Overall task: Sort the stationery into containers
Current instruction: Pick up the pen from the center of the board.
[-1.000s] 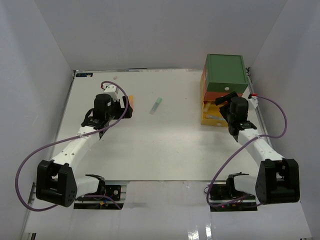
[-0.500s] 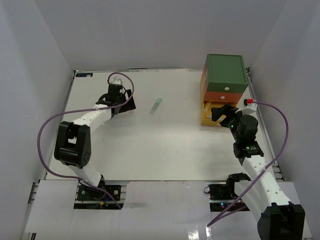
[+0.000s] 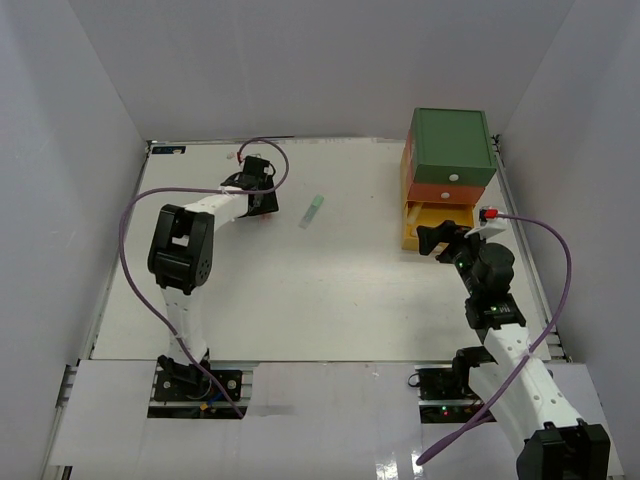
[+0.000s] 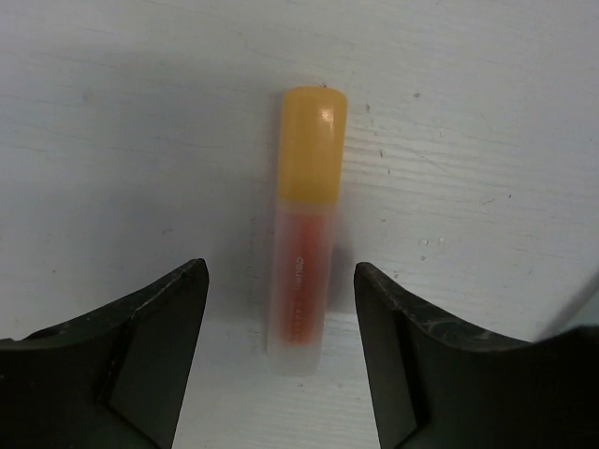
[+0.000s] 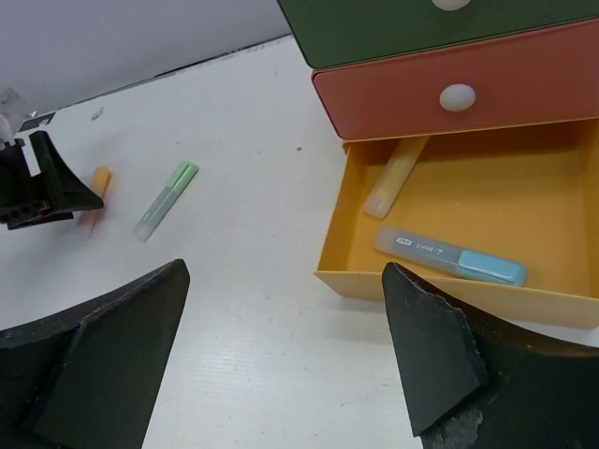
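An orange highlighter (image 4: 307, 234) with a yellow-orange cap lies on the white table, and my left gripper (image 4: 281, 273) is open astride its lower end, with a gap on each side. In the top view that gripper (image 3: 262, 200) is left of centre, toward the back of the table. A green highlighter (image 3: 313, 210) lies to its right. The containers stand at the back right: a green drawer (image 3: 452, 145), an orange-red drawer (image 5: 524, 89) and a pulled-out yellow drawer (image 5: 346, 253). The yellow drawer holds a yellow highlighter (image 5: 398, 176) and a blue-capped one (image 5: 449, 254). My right gripper (image 5: 285, 276) is open and empty, just in front of the yellow drawer.
White walls close in the table on the left, back and right. Purple cables loop off both arms. The green highlighter (image 5: 167, 199) and the orange highlighter (image 5: 95, 196) lie close together, with the left gripper's black fingers (image 5: 37, 182) beside them.
My left arm has stretched farther back and right until its jaws sit over the orange highlighter, and they have narrowed. My right gripper has drawn back from the yellow drawer toward the near side.
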Motion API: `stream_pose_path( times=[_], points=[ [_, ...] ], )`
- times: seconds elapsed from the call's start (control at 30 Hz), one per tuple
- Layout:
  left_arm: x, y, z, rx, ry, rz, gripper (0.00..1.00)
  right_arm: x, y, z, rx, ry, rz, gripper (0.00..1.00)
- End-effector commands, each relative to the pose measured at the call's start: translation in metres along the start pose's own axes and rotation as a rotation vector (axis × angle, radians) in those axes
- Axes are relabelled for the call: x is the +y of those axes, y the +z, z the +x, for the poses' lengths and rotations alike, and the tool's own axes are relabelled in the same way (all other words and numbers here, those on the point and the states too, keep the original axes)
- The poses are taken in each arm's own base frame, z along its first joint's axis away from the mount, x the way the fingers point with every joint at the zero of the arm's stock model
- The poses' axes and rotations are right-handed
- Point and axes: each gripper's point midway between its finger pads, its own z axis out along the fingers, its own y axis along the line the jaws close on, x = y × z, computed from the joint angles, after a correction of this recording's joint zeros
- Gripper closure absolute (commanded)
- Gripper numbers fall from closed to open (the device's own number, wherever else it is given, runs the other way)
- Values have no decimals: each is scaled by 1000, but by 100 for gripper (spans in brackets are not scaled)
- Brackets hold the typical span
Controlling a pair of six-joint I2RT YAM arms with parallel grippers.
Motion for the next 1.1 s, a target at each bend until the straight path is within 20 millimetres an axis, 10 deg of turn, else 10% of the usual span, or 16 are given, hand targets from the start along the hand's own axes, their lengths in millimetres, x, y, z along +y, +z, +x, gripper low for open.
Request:
stream_pose_path(
  times=[0.0, 0.57, 1.07],
  points=[
    [-7, -7, -14, -36, 40, -16, 27, 9, -1, -13, -54, -38, -42, 10],
    [-23, -20, 36, 42, 143, 42, 83, 27, 5, 8, 120, -63, -138, 10],
    [-114, -196, 61, -243, 624, 606, 84, 121, 1, 26, 382, 13, -459, 7]
  ],
)
